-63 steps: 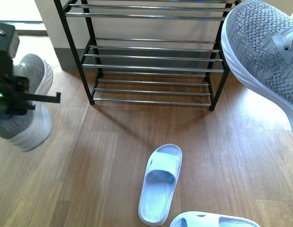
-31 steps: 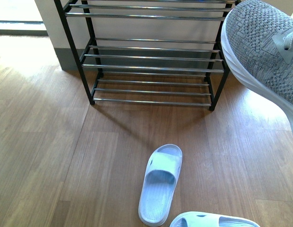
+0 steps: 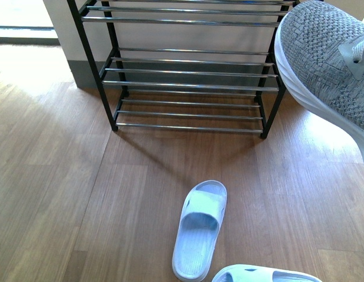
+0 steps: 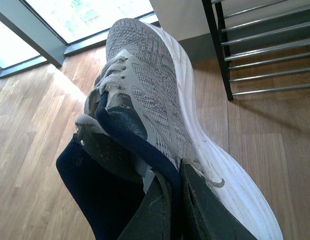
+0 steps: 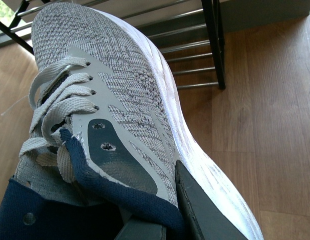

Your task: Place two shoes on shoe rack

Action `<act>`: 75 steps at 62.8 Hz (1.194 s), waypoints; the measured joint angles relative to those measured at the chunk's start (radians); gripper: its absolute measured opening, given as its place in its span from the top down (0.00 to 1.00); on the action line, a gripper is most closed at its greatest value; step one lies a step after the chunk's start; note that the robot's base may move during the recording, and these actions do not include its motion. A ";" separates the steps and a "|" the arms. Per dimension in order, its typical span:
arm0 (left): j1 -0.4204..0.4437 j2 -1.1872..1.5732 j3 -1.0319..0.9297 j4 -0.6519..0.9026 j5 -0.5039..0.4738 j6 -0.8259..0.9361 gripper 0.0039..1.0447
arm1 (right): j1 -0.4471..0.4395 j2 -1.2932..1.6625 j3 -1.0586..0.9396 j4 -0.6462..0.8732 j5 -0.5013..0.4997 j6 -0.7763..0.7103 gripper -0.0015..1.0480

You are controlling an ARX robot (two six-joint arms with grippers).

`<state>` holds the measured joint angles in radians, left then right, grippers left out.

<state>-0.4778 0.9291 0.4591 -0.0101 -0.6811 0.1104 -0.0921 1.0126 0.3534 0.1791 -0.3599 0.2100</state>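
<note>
One grey knit sneaker point(image 3: 329, 64) hangs in the air at the front view's upper right, toe toward the shoe rack point(image 3: 90, 53), beside the rack's right post. My right gripper point(image 5: 167, 200) is shut on this sneaker point(image 5: 119, 85) at its dark collar. My left gripper point(image 4: 174, 172) is shut on the collar of the other grey sneaker point(image 4: 149, 85), held above the floor left of the rack point(image 4: 219, 50). The left arm is outside the front view. The rack's silver rod shelves show nothing on them.
A pale blue slide point(image 3: 199, 229) lies on the wooden floor in front of the rack. The second slide point(image 3: 264, 275) lies at the bottom edge. A wall and a window with a dark frame point(image 4: 34, 30) stand to the rack's left.
A second ago the left gripper with its sneaker showed at the front view's left edge; it has since left that view. The right sneaker has hardly moved.
</note>
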 joint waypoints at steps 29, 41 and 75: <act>0.001 0.000 0.000 -0.002 -0.004 0.000 0.98 | 0.003 0.000 0.000 0.000 -0.007 0.000 0.99; 0.000 0.001 0.000 -0.002 0.001 0.000 0.98 | 0.000 0.002 0.000 0.000 0.011 0.000 0.99; -0.002 0.001 -0.003 -0.003 0.001 0.000 0.98 | 0.000 0.001 -0.003 -0.001 0.000 0.000 0.99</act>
<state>-0.4797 0.9302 0.4564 -0.0128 -0.6804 0.1104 -0.0921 1.0138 0.3508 0.1783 -0.3595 0.2104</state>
